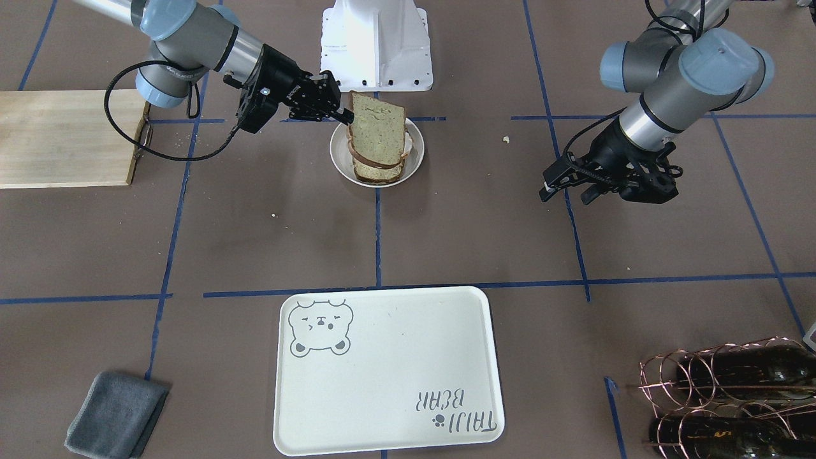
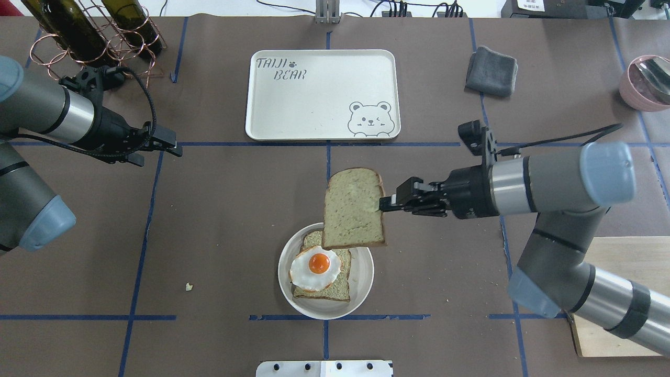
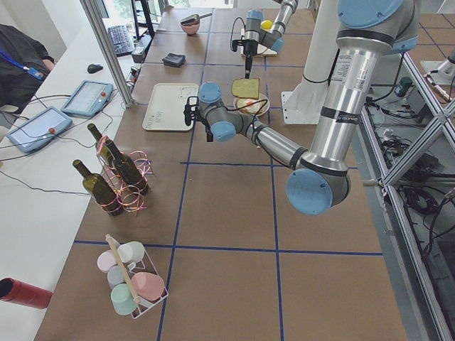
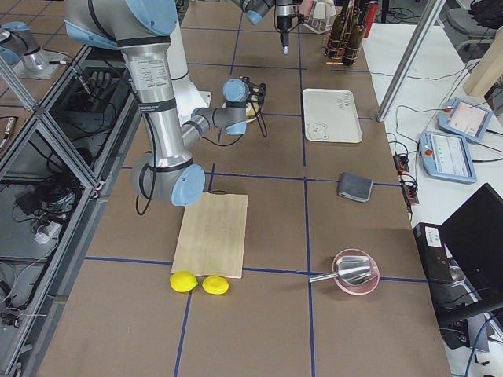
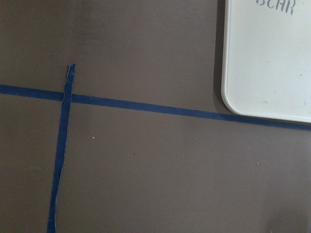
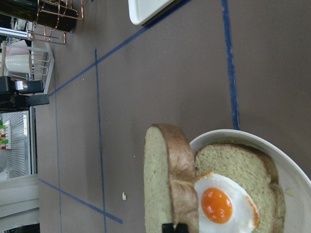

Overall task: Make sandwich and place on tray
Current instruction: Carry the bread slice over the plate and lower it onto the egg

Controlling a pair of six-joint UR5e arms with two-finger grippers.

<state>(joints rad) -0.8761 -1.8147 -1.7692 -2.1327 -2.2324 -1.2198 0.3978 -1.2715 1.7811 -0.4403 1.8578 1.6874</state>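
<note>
My right gripper is shut on the edge of one bread slice and holds it at a tilt, above the far edge of a small round white plate. The held slice also shows in the front view and the right wrist view. On the plate lies the other slice with the fried egg on top. The cream bear tray lies empty beyond the plate. My left gripper is open and empty, over bare table to the left of the tray.
A wooden board lies at the near right under my right arm. A grey cloth sits right of the tray, a pink bowl at the far right, and wine bottles in a copper rack at the far left.
</note>
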